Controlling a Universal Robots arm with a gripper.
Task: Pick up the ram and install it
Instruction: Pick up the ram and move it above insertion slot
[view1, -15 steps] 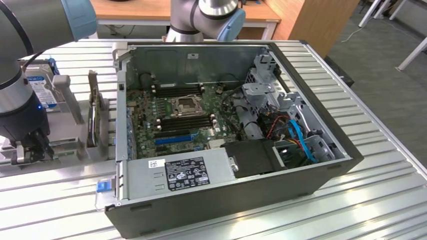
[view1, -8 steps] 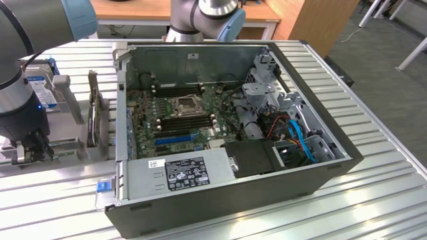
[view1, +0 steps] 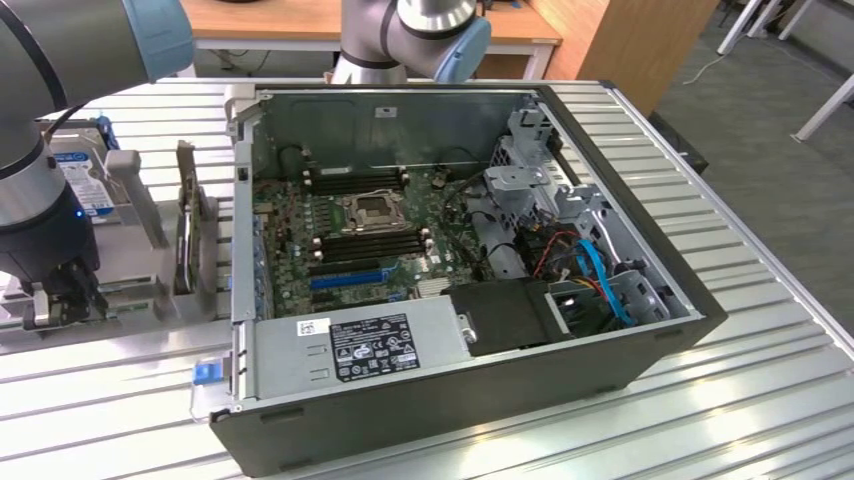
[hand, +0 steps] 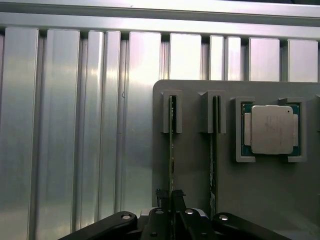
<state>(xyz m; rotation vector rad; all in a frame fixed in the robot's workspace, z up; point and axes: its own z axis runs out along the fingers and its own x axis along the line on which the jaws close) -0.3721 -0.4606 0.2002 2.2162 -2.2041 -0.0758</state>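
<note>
The ram (hand: 171, 150) is a thin green stick standing on edge in a slot of the grey holder (hand: 192, 175). My gripper (hand: 171, 212) sits over the middle of it, with its black fingers (hand: 158, 220) pressed against either side, shut on the stick. In the exterior view the gripper (view1: 63, 300) is low over the grey holder (view1: 134, 290), to the exterior view's left of the open computer case (view1: 454, 400). The black memory slots (view1: 374, 245) lie on the motherboard beside the processor socket (view1: 367, 210).
A second green stick (hand: 214, 150) stands in the neighbouring slot, and a processor (hand: 272, 129) rests in a square pocket of the holder. A larger card (view1: 187, 235) stands upright in the holder, on the side nearest the case. A blue slot (view1: 350, 277), power supply (view1: 360, 345) and cables (view1: 601, 280) are inside the case.
</note>
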